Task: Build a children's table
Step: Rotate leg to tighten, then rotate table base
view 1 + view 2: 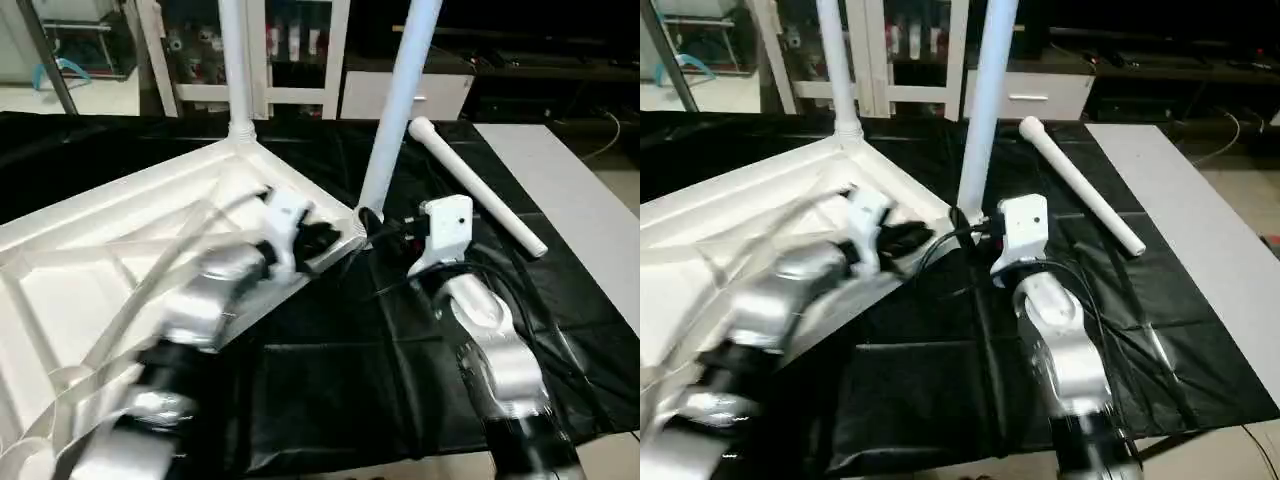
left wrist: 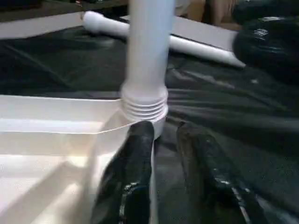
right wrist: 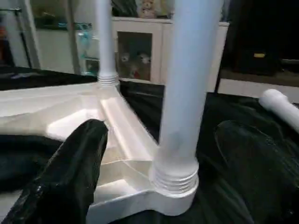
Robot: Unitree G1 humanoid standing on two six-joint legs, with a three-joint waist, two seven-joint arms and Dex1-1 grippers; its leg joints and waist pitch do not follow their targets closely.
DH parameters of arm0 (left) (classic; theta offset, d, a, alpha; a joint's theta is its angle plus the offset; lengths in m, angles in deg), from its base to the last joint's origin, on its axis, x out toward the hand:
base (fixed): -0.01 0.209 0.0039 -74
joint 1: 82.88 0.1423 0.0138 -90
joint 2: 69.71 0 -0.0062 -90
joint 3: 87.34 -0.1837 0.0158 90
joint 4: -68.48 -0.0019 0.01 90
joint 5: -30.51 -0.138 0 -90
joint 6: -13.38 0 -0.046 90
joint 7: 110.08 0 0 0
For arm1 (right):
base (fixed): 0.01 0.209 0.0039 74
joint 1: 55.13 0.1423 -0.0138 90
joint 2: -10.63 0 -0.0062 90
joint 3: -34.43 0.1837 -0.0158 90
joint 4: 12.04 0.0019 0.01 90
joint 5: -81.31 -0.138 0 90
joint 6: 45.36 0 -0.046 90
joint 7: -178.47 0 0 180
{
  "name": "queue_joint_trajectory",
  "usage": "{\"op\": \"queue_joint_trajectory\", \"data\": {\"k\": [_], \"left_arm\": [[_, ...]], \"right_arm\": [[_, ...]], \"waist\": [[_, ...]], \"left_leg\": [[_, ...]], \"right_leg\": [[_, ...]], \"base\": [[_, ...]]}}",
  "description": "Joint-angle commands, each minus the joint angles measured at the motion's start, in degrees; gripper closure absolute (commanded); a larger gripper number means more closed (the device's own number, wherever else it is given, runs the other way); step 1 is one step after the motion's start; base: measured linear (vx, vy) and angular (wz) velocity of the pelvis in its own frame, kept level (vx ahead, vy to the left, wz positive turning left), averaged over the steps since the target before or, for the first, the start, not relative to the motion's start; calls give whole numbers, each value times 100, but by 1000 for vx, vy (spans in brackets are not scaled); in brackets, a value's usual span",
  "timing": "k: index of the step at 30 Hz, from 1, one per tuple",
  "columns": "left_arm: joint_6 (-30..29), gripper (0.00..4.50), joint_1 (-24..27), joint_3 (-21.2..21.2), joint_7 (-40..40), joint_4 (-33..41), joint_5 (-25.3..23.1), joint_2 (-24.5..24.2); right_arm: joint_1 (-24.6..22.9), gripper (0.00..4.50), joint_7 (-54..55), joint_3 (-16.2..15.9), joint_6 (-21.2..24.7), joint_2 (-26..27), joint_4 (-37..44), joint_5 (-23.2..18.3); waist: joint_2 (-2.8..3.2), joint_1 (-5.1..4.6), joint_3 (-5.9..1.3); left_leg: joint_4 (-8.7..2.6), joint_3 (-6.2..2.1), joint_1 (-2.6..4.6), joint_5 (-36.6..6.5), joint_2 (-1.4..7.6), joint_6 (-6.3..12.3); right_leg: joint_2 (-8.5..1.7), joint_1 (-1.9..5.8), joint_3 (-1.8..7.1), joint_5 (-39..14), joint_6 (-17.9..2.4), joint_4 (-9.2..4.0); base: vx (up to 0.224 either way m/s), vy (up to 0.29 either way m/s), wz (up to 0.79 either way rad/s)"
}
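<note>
From the head, the upturned table top [image 1: 120,240] is seen lying on the black-covered surface [image 1: 330,370], two legs [image 1: 398,110] standing in its corner sockets and a loose leg [image 1: 480,190] resting beyond. In the left wrist view, the left claw [image 2: 161,140] is held slightly parted beside the near socket. In the right wrist view, the right claw [image 3: 163,154] is spread wide around that leg's base, untouching.

Black plastic sheet [image 1: 330,370] covers the surface; white cabinet [image 1: 405,95] behind.
</note>
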Motion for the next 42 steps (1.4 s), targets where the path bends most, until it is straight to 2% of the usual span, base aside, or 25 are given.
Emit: {"op": "queue_joint_trajectory", "data": {"k": [1,2,3,4,5,6,7,8,9,12,14,16,17,18,20,22,23,26,27,29,32,36,39,41,42], "left_arm": [[-474,284,301,113,-427,730,112,-570],[-581,284,405,141,-568,940,158,-772],[-685,273,510,173,-711,1152,210,-972],[-698,268,534,185,-744,1191,221,-1020],[-768,268,895,395,-1275,1696,380,-1717],[-736,250,1037,479,-1503,1869,447,-1973],[-701,240,1130,525,-1675,1980,518,-2114],[-688,235,1171,540,-1753,2032,558,-2168],[-844,232,1370,642,-2036,2283,851,-2351],[-1205,193,1862,795,-2621,2802,1411,-2804],[-1243,190,2018,737,-2769,2925,1437,-2978],[-1355,181,2241,622,-2956,3149,1482,-3226],[-1369,151,2276,587,-2970,3195,1492,-3261],[-1369,144,2287,556,-2976,3214,1477,-3274],[-1349,134,2296,358,-2942,3247,1301,-3333],[-1203,134,2255,42,-2754,3121,854,-3412],[-1114,103,2230,-111,-2669,3022,632,-3470],[-911,84,2118,-349,-2417,2760,188,-3496],[-691,71,1906,-504,-2019,2405,-254,-3399],[-513,62,1683,-629,-1688,2106,-569,-3289],[-431,40,1352,-766,-1335,1822,-776,-3051],[-301,17,1116,-841,-1098,1565,-892,-2747],[1,3,788,-1005,-719,1021,-1162,-2365],[211,3,545,-1069,-374,581,-1340,-2088],[346,3,416,-1098,-153,319,-1442,-1949]], "right_arm": [[-142,45,-329,-157,349,-206,386,-76],[-179,45,-449,-222,450,-271,473,-90],[-219,45,-572,-289,559,-338,565,-104],[-225,45,-610,-306,577,-359,583,-114],[-307,45,-1164,-510,835,-663,821,-318],[-336,45,-1349,-564,950,-778,917,-403],[-354,45,-1443,-591,1013,-849,979,-439],[-363,45,-1475,-602,1039,-879,1009,-449],[-391,45,-1627,-621,1134,-995,1091,-545],[-436,45,-2017,-681,1254,-1318,1227,-659],[-444,45,-2131,-681,1271,-1411,1235,-666],[-449,45,-2276,-666,1352,-1546,1262,-666],[-449,45,-2303,-665,1385,-1579,1275,-673],[-447,45,-2317,-669,1400,-1597,1283,-674],[-444,45,-2362,-693,1440,-1657,1311,-667],[-461,45,-2390,-716,1473,-1691,1348,-679],[-472,45,-2404,-737,1479,-1715,1367,-682],[-498,45,-2432,-772,1480,-1753,1397,-661],[-516,45,-2447,-794,1459,-1784,1411,-612],[-518,45,-2449,-790,1447,-1793,1409,-582],[-494,45,-2451,-770,1425,-1799,1384,-551],[-471,45,-2455,-770,1386,-1840,1350,-496],[-447,45,-2448,-740,1348,-1864,1291,-479],[-429,45,-2442,-730,1315,-1892,1256,-448],[-419,45,-2442,-725,1304,-1900,1237,-438]], "waist": [[111,3,-329],[97,-1,-332],[117,-29,-325],[128,-48,-321],[108,-38,-329],[129,-37,-300],[119,-41,-290],[146,-30,-270],[136,-14,-271],[132,24,-246],[130,18,-234],[119,24,-219],[113,24,-217],[116,30,-213],[124,33,-227],[122,22,-252],[124,23,-260],[125,19,-297],[134,24,-306],[136,34,-312],[125,62,-327],[117,97,-327],[100,116,-325],[84,114,-321],[88,116,-326]], "left_leg": [[-487,-189,73,-1258,368,27],[-498,-207,61,-1241,379,24],[-505,-201,47,-1179,377,25],[-491,-182,57,-1159,362,42],[-471,-193,69,-1146,351,54],[-503,-190,33,-1085,374,103],[-501,-179,70,-1124,369,108],[-511,-170,95,-1240,368,46],[-502,-161,134,-1313,372,7],[-541,-184,104,-1502,382,-108],[-547,-189,110,-1602,376,-128],[-541,-197,139,-1843,357,-150],[-542,-203,141,-1871,358,-153],[-542,-205,151,-1887,357,-154],[-542,-220,151,-1856,362,-177],[-539,-217,139,-1731,361,-174],[-533,-221,132,-1689,359,-168],[-515,-212,117,-1388,355,-137],[-506,-207,122,-1334,354,-126],[-500,-203,119,-1292,347,-128],[-479,-190,135,-1229,349,-148],[-474,-200,123,-1322,345,-134],[-454,-201,143,-1437,336,-103],[-466,-219,104,-1400,341,-80],[-452,-213,124,-1431,335,-72]], "right_leg": [[-449,277,389,-1384,-912,-387],[-462,303,388,-1377,-928,-363],[-443,310,396,-1333,-924,-353],[-431,281,402,-1300,-937,-362],[-447,303,399,-1291,-994,-343],[-439,309,410,-1289,-967,-345],[-421,270,407,-1326,-965,-363],[-422,246,410,-1471,-989,-379],[-431,225,412,-1551,-1004,-387],[-449,245,420,-1902,-907,-391],[-440,231,423,-2014,-857,-399],[-459,212,432,-2510,-726,-463],[-461,213,431,-2606,-699,-474],[-464,205,431,-2687,-672,-492],[-457,213,427,-2697,-624,-490],[-438,228,430,-2472,-601,-472],[-434,235,430,-2411,-591,-459],[-437,262,431,-2016,-675,-413],[-423,263,427,-1843,-730,-404],[-418,278,422,-1674,-785,-385],[-440,283,426,-1495,-900,-365],[-461,301,418,-1741,-861,-400],[-471,281,413,-2053,-748,-453],[-473,303,404,-2111,-681,-455],[-471,282,400,-2183,-653,-470]], "base": [[0,0,0],[0,0,0],[0,0,0],[0,0,0],[0,0,0],[0,0,0],[0,0,0],[0,0,0],[0,0,0],[0,0,0],[0,0,0],[0,0,0],[0,0,0],[0,0,0],[0,0,0],[0,0,0],[0,0,0],[0,0,0],[0,0,0],[0,0,0],[0,0,0],[0,0,0],[0,0,0],[0,0,0],[0,0,0]]}}
